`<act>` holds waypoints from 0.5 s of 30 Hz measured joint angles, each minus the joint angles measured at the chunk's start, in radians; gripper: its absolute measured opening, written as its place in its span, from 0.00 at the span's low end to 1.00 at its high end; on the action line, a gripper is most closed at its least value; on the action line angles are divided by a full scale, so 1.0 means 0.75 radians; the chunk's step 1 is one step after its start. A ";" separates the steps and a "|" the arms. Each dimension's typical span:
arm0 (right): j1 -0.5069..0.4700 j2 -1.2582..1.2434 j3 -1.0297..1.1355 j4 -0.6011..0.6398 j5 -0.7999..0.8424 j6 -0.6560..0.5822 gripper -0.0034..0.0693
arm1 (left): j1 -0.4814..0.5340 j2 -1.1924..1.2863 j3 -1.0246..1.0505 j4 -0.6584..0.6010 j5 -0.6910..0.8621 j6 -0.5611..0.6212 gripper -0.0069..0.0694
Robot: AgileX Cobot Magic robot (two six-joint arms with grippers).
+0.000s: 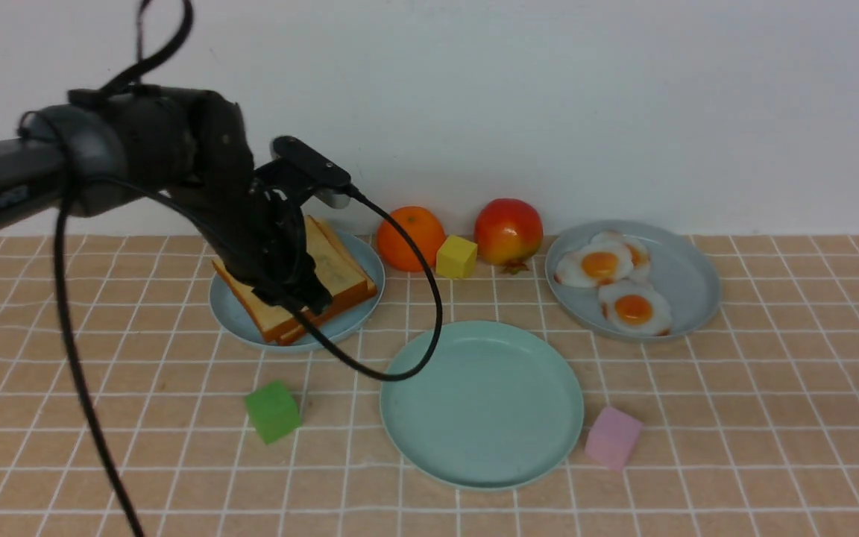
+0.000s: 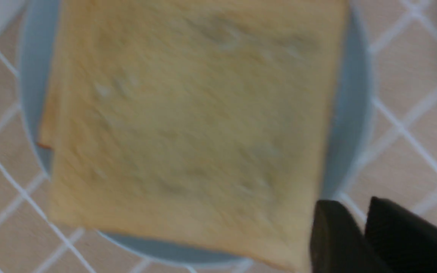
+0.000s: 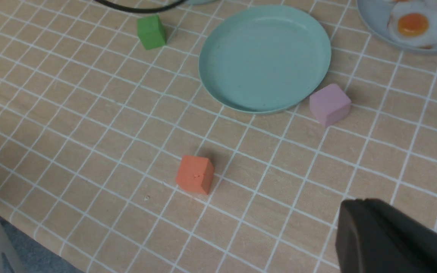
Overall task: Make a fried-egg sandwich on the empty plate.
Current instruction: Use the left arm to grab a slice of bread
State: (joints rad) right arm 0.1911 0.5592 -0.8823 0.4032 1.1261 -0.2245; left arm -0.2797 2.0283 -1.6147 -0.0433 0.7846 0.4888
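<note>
Several golden toast slices (image 1: 329, 265) are stacked on a pale blue-grey plate (image 1: 232, 317) at the left. My left gripper (image 1: 310, 302) hovers over the stack's front corner. In the left wrist view the top slice (image 2: 188, 125) fills the frame and the gripper (image 2: 349, 203) is beside its edge, jaws a narrow gap apart with nothing between them. The mint-green plate (image 1: 482, 406) is empty at centre front and also shows in the right wrist view (image 3: 264, 57). Three fried eggs (image 1: 616, 287) lie on a blue-grey plate (image 1: 687, 276) at the right. My right gripper (image 3: 345, 212) is shut and empty.
An orange (image 1: 410, 237), a yellow cube (image 1: 456, 256) and a red fruit (image 1: 508, 232) stand at the back. A green cube (image 1: 273, 411) and a pink cube (image 1: 613, 437) flank the mint-green plate. An orange cube (image 3: 195, 175) lies near the table's front edge. The left arm's cable (image 1: 400, 373) hangs over the plate's rim.
</note>
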 joint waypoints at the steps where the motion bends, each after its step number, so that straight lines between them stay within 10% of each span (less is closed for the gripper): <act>1: 0.000 0.000 0.000 -0.005 0.000 -0.003 0.04 | 0.000 0.033 -0.031 0.024 0.000 -0.015 0.43; 6: 0.000 0.000 0.000 -0.013 -0.001 -0.003 0.04 | 0.000 0.113 -0.067 0.114 -0.064 -0.026 0.63; 15: 0.000 0.000 0.000 -0.014 -0.016 -0.009 0.05 | -0.001 0.134 -0.082 0.121 -0.063 -0.026 0.66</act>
State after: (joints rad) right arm 0.1911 0.5592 -0.8823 0.3928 1.1141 -0.2312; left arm -0.2806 2.1290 -1.6760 0.0472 0.7372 0.4691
